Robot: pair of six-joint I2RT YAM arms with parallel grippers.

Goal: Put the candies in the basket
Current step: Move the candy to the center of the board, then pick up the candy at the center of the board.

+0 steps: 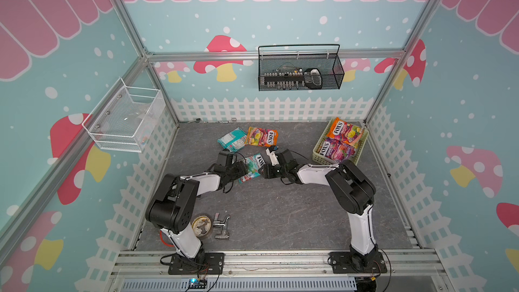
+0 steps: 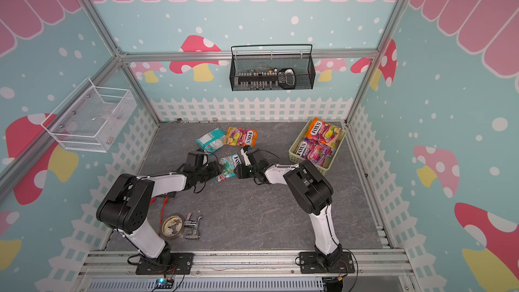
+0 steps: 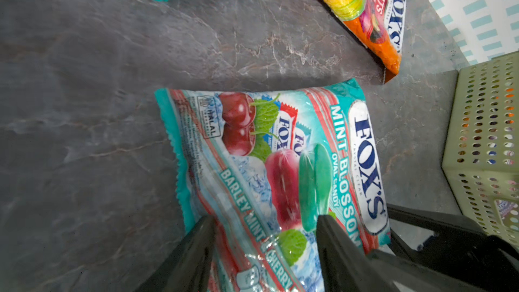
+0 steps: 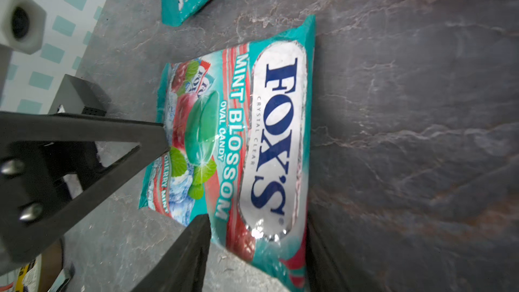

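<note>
Desk: mint bag (image 3: 280, 164), handling entry?

Operator: Light, I judge. It is soft glossy film over loose hard sweets, so it will sag and slide. It lies flat mid-table, face up. I'd take it by a crimped end seam, not across the slick belly.

Desk: Tools?

Operator: My left gripper (image 3: 265, 219) stands parted over the bag's lower end, nothing pinched. My right gripper (image 4: 258, 220) is parted too, astride the logo end. The bag is not lifted.

Desk: Destination?

Operator: The basket (image 1: 318, 150) sits in the far right corner, with an orange bag (image 1: 344, 132) and a purple bag (image 1: 337, 150) inside. Beyond the mint one wait a fruit bag (image 1: 261, 137) and a teal bag (image 1: 232, 139), that one back side up; touching or overlapping, cannot tell.

Desk: Surface, room?

Operator: The table (image 1: 280, 214) is dark, slate-look, flat and matt. A tape roll (image 1: 201, 225) and a metal tap (image 1: 220, 227) lie by my left arm's base, well apart from the work. A black wire basket (image 1: 300, 71) hangs on the back wall, a white wire basket (image 1: 126, 119) on the left.
</note>
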